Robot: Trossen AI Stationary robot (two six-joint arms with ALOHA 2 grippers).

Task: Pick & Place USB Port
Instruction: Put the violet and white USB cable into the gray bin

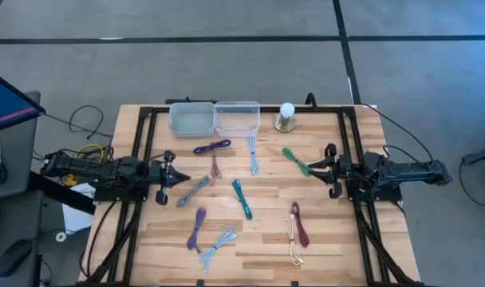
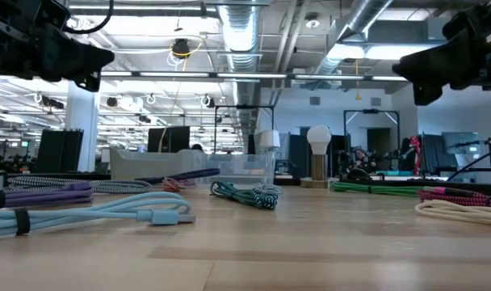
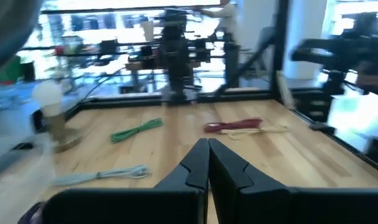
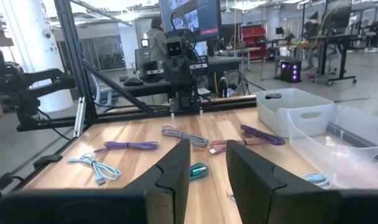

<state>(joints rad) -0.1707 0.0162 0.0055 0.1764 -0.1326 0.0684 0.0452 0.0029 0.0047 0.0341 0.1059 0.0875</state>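
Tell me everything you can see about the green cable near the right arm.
The green cable is a bright green cord, seemingly braided, folded into a slim bundle. It lies flat on the wooden table, running diagonally from below the lamp-like white bulb on its base toward the right gripper, whose fingers stand apart just beyond the cable's end and hold nothing. They do not touch it. No other cable touches it. The low view shows it as a low green strand.

Pretty standard open lab space: a grey floor [image 1: 226, 72] crossed by dark lines is being shown from above, exposed silver ducts [image 2: 244, 36] are hanging overhead, and everything's being lit by ceiling strip lights [image 2: 157, 74].
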